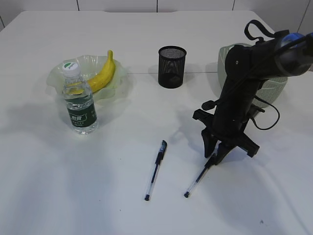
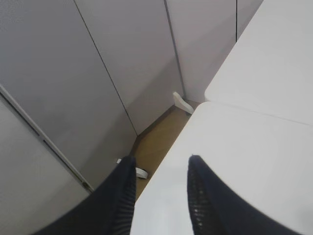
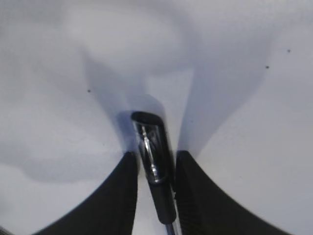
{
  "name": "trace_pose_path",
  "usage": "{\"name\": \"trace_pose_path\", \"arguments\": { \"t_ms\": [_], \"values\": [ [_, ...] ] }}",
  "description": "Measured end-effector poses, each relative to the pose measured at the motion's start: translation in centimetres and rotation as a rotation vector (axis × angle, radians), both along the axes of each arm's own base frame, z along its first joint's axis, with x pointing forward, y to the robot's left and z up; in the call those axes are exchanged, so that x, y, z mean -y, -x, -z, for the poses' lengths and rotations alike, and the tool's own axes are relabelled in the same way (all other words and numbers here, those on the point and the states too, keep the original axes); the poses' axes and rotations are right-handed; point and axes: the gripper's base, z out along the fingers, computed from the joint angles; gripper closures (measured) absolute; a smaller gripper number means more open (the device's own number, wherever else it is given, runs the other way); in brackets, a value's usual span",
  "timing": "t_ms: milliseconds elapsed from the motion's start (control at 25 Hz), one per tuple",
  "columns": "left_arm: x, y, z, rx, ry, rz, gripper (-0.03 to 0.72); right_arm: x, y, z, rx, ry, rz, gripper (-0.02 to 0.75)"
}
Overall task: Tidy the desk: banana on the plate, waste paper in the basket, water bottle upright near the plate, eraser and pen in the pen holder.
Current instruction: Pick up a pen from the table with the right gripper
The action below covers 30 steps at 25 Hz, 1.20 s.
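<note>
Pen (image 1: 199, 177) on desk (image 1: 146, 210) — right gripper's (image 3: 155, 164) fingers flank its cap end.

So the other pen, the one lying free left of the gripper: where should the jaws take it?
Probably from straight above, on the thicker dark grip section toward its capped far end. The free pen lies flat on the desk, pointing roughly toward the pen holder, so the jaws should close across its narrow width. The clear barrel nearer the tip looks thinner and likelier to slip.

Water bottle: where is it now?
In the exterior view, the water bottle stands upright at left on the desk, just in front of the plate.
</note>
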Motion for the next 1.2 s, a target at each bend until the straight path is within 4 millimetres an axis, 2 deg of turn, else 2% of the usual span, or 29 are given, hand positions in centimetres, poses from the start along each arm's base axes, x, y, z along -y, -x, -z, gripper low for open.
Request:
{"name": "trace_pose_path", "arguments": {
  "t_ms": [200, 680, 920, 1200],
  "values": [
    [0.00, 0.00, 0.00, 0.000, 0.000, 0.000, 0.445, 0.01, -0.02, 0.00, 0.003, 0.001, -0.003, 0.557],
    [0.00, 0.00, 0.00, 0.000, 0.000, 0.000, 0.445, 0.04, -0.03, 0.01, 0.004, 0.004, -0.005, 0.562],
    [0.00, 0.00, 0.00, 0.000, 0.000, 0.000, 0.445, 0.05, -0.04, 0.01, 0.007, 0.005, -0.016, 0.620],
    [0.00, 0.00, 0.00, 0.000, 0.000, 0.000, 0.445, 0.08, -0.08, 0.02, 0.014, 0.006, -0.036, 0.624]
  ]
}}
